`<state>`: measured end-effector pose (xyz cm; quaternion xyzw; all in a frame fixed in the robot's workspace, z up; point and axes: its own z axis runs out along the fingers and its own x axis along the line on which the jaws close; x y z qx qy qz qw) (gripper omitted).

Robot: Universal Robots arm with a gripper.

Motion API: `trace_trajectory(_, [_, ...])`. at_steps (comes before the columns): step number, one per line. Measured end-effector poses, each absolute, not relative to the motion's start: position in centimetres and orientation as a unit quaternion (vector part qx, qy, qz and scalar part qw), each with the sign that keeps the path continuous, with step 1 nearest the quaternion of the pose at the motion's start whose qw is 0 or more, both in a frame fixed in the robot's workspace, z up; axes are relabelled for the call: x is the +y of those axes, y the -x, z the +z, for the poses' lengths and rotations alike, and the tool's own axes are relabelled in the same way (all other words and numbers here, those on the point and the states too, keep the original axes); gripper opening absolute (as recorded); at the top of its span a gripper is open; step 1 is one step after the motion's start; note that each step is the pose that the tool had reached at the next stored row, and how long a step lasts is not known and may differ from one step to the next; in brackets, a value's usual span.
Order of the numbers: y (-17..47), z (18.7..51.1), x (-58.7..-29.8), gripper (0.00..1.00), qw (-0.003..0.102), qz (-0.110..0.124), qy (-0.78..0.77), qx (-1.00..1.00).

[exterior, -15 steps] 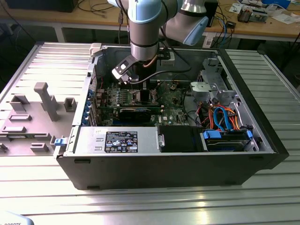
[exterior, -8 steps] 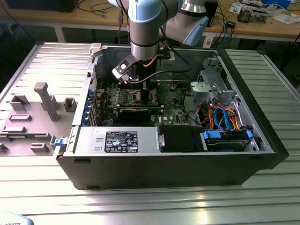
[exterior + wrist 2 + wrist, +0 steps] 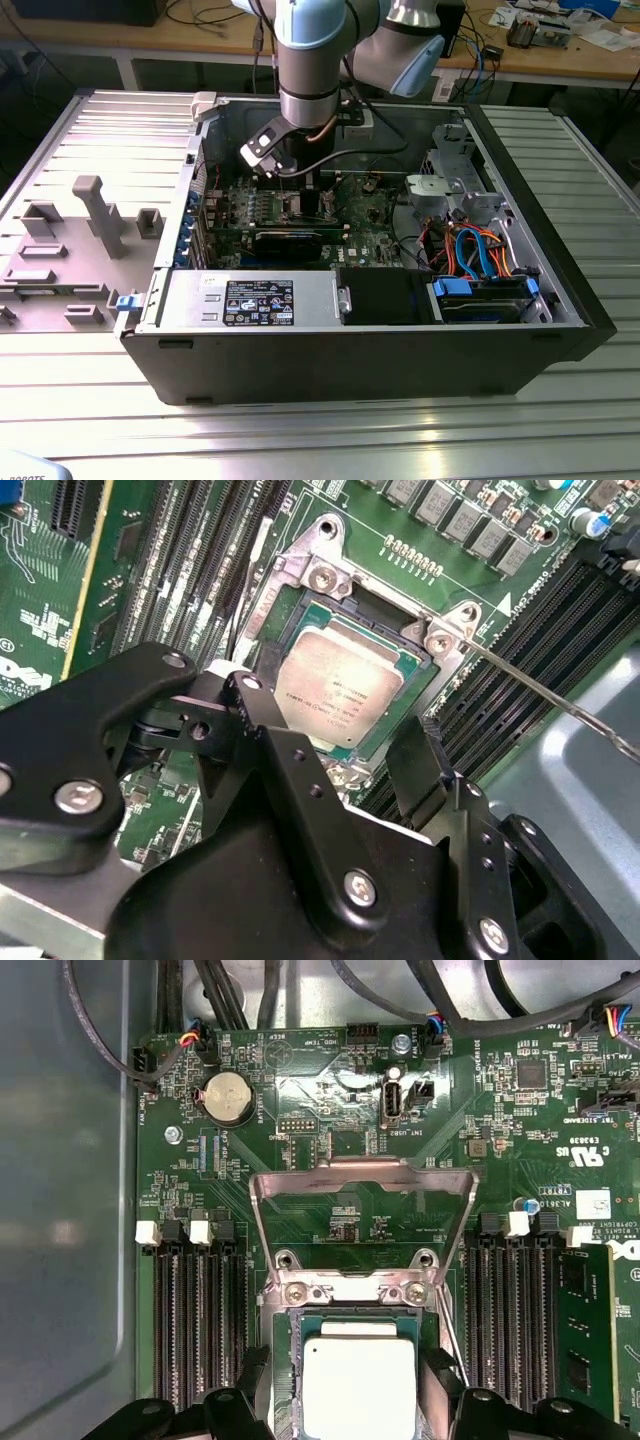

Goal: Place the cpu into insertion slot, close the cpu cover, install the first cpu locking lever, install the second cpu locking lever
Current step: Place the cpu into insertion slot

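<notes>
The cpu [image 3: 340, 695] [image 3: 358, 1385], a small square chip with a silvery top, lies flat in the insertion slot [image 3: 300, 600] [image 3: 350, 1295] on the green board. My gripper [image 3: 332, 715] [image 3: 350, 1380] hangs just above it, open, with one black finger on each side of the chip and a slight gap to its edges. The cpu cover [image 3: 360, 1175] is swung up and back off the socket. A thin locking lever [image 3: 540, 692] [image 3: 450, 1340] sticks out beside the socket. In the exterior view my gripper [image 3: 290, 175] reaches down into the open computer case [image 3: 360, 350].
Black memory slots [image 3: 195, 1320] [image 3: 510, 1310] run along both sides of the socket. A long black expansion card [image 3: 290, 240] stands in front of it. Drive bays with orange and blue cables [image 3: 480, 255] fill the exterior view's right. Grey fixtures [image 3: 95, 215] stand on the table outside.
</notes>
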<state>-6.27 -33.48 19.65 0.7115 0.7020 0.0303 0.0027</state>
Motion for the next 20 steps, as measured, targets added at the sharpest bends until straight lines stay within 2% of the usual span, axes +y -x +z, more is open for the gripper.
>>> trace_trajectory(20, [6.23, 20.21, -33.47, 0.68, 0.004, 0.028, -0.712, 0.701])
